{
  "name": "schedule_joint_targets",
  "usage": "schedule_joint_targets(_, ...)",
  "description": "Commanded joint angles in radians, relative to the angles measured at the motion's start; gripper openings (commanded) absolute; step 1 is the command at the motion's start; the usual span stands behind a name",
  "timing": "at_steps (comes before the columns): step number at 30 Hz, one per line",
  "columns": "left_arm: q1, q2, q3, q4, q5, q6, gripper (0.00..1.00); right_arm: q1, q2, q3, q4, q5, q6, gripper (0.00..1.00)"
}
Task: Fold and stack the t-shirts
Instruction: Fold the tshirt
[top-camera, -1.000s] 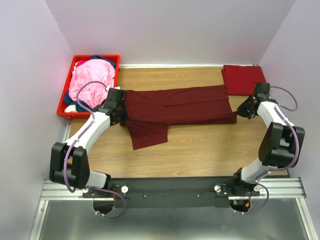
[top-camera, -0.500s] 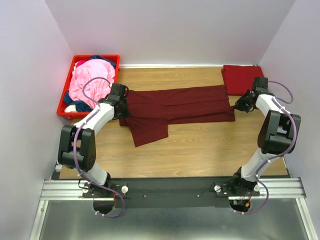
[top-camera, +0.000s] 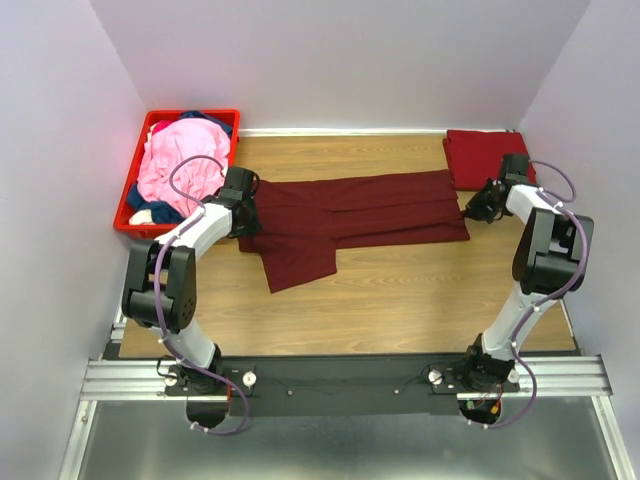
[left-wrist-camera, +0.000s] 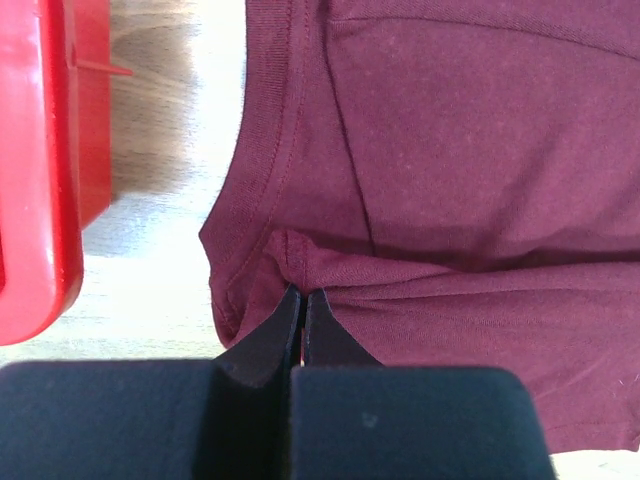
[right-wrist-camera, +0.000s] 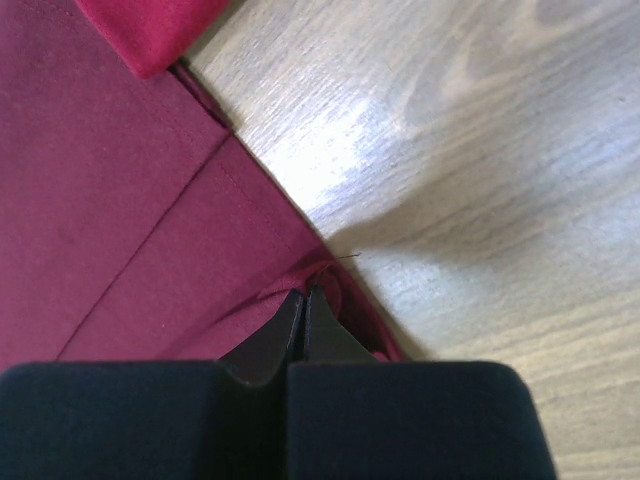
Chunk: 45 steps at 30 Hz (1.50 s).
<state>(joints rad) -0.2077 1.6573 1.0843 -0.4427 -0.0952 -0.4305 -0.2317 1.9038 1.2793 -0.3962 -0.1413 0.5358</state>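
Note:
A dark maroon t-shirt (top-camera: 350, 212) lies folded lengthwise across the table, one sleeve flap (top-camera: 298, 262) hanging toward the front. My left gripper (top-camera: 243, 212) is shut on its left end by the collar (left-wrist-camera: 255, 150), pinching a fold (left-wrist-camera: 303, 290). My right gripper (top-camera: 470, 211) is shut on its right hem corner (right-wrist-camera: 306, 288). A folded red t-shirt (top-camera: 484, 158) lies at the back right; its corner shows in the right wrist view (right-wrist-camera: 150, 30). Pink (top-camera: 180, 160) and navy (top-camera: 205, 119) shirts sit in the crate.
A red plastic crate (top-camera: 128, 222) stands at the back left, right beside my left gripper; its wall shows in the left wrist view (left-wrist-camera: 40, 160). Lilac walls close in the table on three sides. Bare wood lies in front of the maroon shirt.
Both grippers moved down toward the table, still holding the shirt's ends; the shirt's shape is about the same. The right arm has swung up closer to the red shirt.

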Motion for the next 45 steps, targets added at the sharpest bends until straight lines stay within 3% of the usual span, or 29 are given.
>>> schedule_joint_targets(1, 0.016, 0.009, -0.001, 0.021, -0.057, 0.006, 0.00, 0.005, 0.024, 0.029, 0.040, 0.008, -0.026, 0.01)
schedule_joint_targets(8, 0.018, 0.025, -0.007, 0.035, -0.058, 0.006, 0.01, 0.008, 0.058, 0.032, 0.057, 0.016, -0.037, 0.06)
schedule_joint_targets(10, 0.019, 0.022, -0.006, 0.033, -0.069, 0.003, 0.06, 0.009, 0.063, 0.037, 0.059, 0.008, -0.043, 0.08)
schedule_joint_targets(11, 0.018, 0.019, 0.000, 0.032, -0.074, -0.004, 0.10, 0.011, 0.063, 0.038, 0.060, 0.005, -0.052, 0.16)
schedule_joint_targets(12, 0.017, 0.012, 0.002, 0.029, -0.083, -0.005, 0.27, 0.015, 0.061, 0.041, 0.060, 0.003, -0.057, 0.23)
schedule_joint_targets(13, 0.019, 0.007, 0.003, 0.029, -0.084, -0.004, 0.32, 0.017, 0.054, 0.046, 0.060, 0.002, -0.063, 0.31)
schedule_joint_targets(15, 0.018, -0.004, 0.009, 0.030, -0.089, -0.002, 0.40, 0.026, 0.043, 0.048, 0.062, 0.003, -0.072, 0.36)
schedule_joint_targets(20, 0.014, -0.022, 0.035, 0.024, -0.080, -0.001, 0.41, 0.042, -0.008, 0.037, 0.060, 0.008, -0.076, 0.53)
schedule_joint_targets(22, 0.004, -0.050, 0.049, 0.009, -0.067, -0.001, 0.48, 0.060, -0.060, 0.014, 0.060, 0.017, -0.080, 0.66)
schedule_joint_targets(23, 0.004, -0.063, 0.048, 0.006, -0.067, -0.001, 0.50, 0.066, -0.060, 0.014, 0.060, 0.020, -0.085, 0.69)
schedule_joint_targets(24, -0.010, -0.100, 0.045, -0.007, -0.077, -0.007, 0.61, 0.074, -0.105, -0.007, 0.060, 0.035, -0.086, 0.72)
schedule_joint_targets(26, -0.024, -0.143, 0.020, -0.016, -0.090, -0.011, 0.65, 0.100, -0.155, -0.037, 0.060, 0.057, -0.099, 0.79)
schedule_joint_targets(31, -0.105, -0.313, -0.073, -0.063, -0.132, -0.056, 0.66, 0.175, -0.328, -0.155, 0.060, 0.129, -0.114, 0.81)
schedule_joint_targets(37, -0.260, -0.419, -0.217, -0.116, -0.074, -0.174, 0.66, 0.253, -0.448, -0.250, 0.060, 0.082, -0.106, 0.81)
schedule_joint_targets(45, -0.358, -0.311, -0.311, -0.076, -0.043, -0.223, 0.66, 0.273, -0.479, -0.314, 0.062, 0.037, -0.102, 0.81)
